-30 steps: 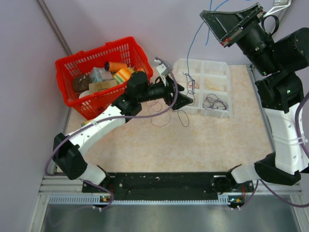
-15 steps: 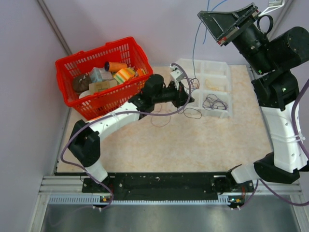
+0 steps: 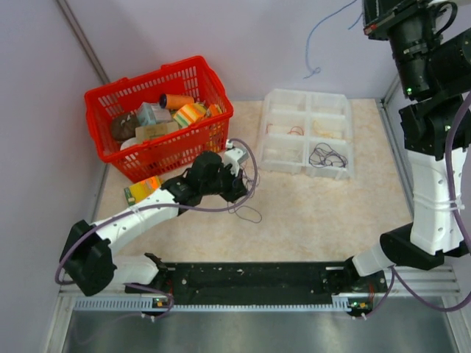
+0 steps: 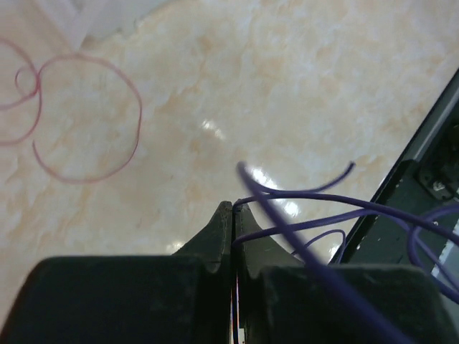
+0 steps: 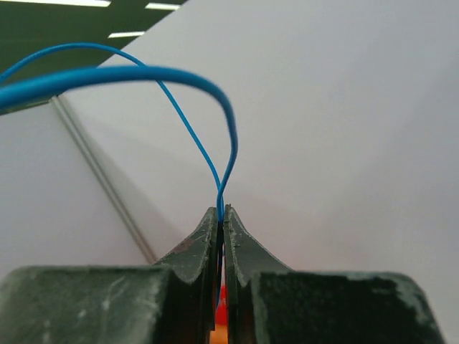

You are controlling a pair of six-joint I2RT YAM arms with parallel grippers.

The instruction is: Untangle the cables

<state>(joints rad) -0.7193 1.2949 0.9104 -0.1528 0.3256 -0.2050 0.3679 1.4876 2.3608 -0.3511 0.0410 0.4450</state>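
Note:
The cables are thin wires. In the left wrist view my left gripper (image 4: pixel 234 204) is shut on a purple cable (image 4: pixel 308 193) that curls off to the right, low over the table. From above, that gripper (image 3: pixel 239 193) is in front of the red basket, with thin loops (image 3: pixel 249 213) trailing below it. My right gripper (image 5: pixel 221 209) is raised high at the top right, shut on a blue cable (image 5: pixel 193 136). The blue cable (image 3: pixel 321 37) dangles free in front of the back wall. A black cable (image 3: pixel 327 156) lies in a compartment of the clear box.
A clear compartment box (image 3: pixel 305 99) stands at the back centre. A red basket (image 3: pixel 118 94) full of items stands at the back left. A red wire loop (image 4: pixel 86 122) lies on the table by the left gripper. The black base rail (image 4: pixel 430 165) runs close on its right.
My left gripper shut on the purple cable at the box and drew back toward the near side. The right arm moved sideways, drawing the blue cable clear of the box.

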